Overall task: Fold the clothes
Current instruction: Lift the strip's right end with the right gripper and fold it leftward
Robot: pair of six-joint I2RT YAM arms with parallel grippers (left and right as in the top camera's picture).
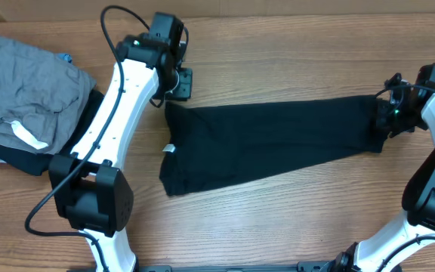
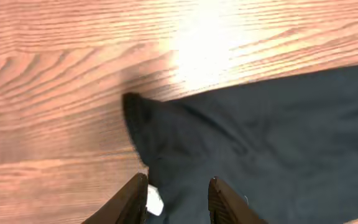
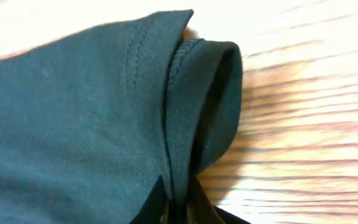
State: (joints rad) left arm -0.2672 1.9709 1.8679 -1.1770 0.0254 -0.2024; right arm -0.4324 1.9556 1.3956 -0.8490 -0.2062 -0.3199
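Right gripper (image 3: 178, 200) pinches the folded hem of the plain black soft-fabric T-shirt (image 1: 270, 140), which lies stretched across the brown wooden table (image 1: 293, 45), while the left gripper (image 2: 178, 198) hovers with jaws apart over its other end beside the small white tag (image 2: 155, 200).

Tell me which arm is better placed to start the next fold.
Right. The right gripper is shut on the hem at one end of the black T-shirt, so it could probably carry that end over. The left gripper hangs open at the opposite end, gripping nothing.
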